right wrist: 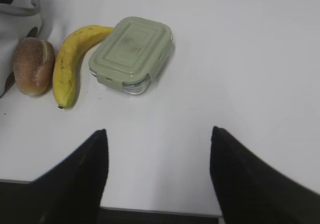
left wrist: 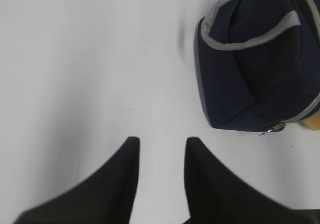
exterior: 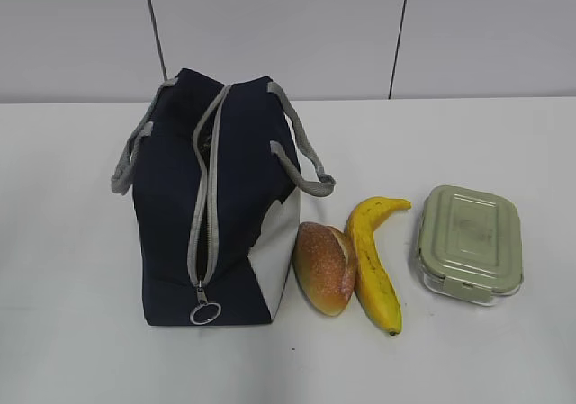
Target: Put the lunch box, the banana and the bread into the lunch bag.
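Both grippers, left [left wrist: 161,149] and right [right wrist: 158,139], hang parted and empty above white table [exterior: 504,350]. Lunch bag [exterior: 171,215] stands left; lunch box [exterior: 470,240] far right; banana [exterior: 373,260] touching bread [exterior: 322,269] between.

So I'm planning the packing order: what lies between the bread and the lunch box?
The banana lies between the bread and the lunch box, seen in the exterior and right wrist views.
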Tool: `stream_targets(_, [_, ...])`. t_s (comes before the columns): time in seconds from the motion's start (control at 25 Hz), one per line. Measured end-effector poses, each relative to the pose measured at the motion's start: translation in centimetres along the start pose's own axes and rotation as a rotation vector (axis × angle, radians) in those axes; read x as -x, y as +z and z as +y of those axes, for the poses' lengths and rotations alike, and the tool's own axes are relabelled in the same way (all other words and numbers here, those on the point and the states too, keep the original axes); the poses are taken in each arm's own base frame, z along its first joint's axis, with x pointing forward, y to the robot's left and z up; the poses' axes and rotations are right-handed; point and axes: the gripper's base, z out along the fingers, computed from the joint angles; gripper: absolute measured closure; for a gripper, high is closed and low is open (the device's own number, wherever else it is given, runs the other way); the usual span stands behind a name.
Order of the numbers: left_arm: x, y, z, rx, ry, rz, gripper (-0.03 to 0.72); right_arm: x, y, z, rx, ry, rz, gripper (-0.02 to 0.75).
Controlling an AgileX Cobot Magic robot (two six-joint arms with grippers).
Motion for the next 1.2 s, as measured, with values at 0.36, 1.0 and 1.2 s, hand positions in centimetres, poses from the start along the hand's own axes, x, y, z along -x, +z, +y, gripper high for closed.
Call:
stream_targets(0.36, [6.5,4.2,-1.5,-0.099,-0.059,0.16,0.449,0.0,0.0,0.0,0.0,0.0,0.0,0.264])
stream_targets(1.0, [13.7,13.7,-6.4,-0.281,0.002,0.352,0.397,0.0,0.0,0.0,0.0,0.0,0.0,0.264])
stream_targets(1.2, [14.7,16.2,-8.5,-0.316,0.045,0.389,0.331,0.0,0.0,0.0,0.0,0.0,0.0,0.264])
